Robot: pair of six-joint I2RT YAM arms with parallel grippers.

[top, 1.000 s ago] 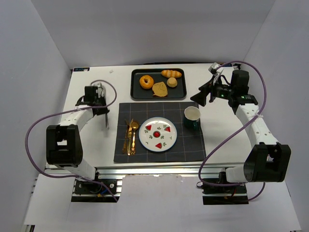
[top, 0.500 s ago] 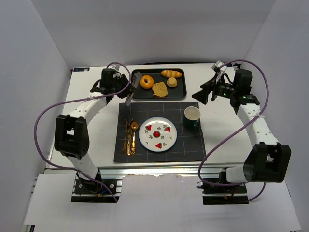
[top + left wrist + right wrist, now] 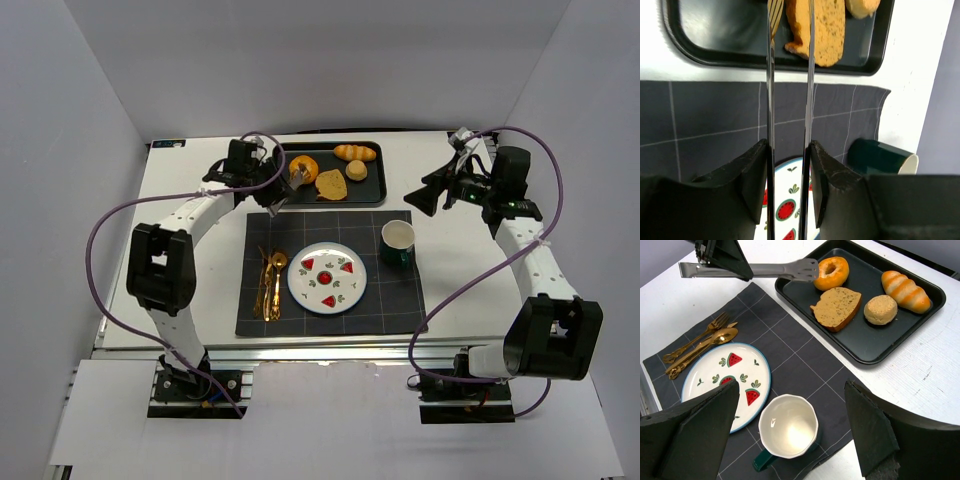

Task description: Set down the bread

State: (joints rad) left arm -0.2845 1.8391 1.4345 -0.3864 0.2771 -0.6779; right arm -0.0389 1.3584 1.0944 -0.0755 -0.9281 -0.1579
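The bread (image 3: 331, 183) is a flat tan slice lying in the black tray (image 3: 328, 203), also seen in the right wrist view (image 3: 837, 306) and the left wrist view (image 3: 822, 30). My left gripper (image 3: 268, 180) is shut on metal tongs (image 3: 775, 270), whose two arms (image 3: 771, 75) stand slightly apart. The tong tips reach over the tray's left end beside the orange doughnut (image 3: 830, 271), just short of the bread. My right gripper (image 3: 420, 195) is open and empty, hovering above the mug (image 3: 789, 427).
The tray also holds a golden roll (image 3: 355, 152) and a small round bun (image 3: 358, 171). On the dark placemat (image 3: 400, 300) stand a watermelon-pattern plate (image 3: 326, 295), gold cutlery (image 3: 268, 283) and the green mug (image 3: 398, 242). White walls enclose the table.
My left arm has swung from the table's left side to the tray, carrying the tongs. My right gripper has shifted slightly right and back.
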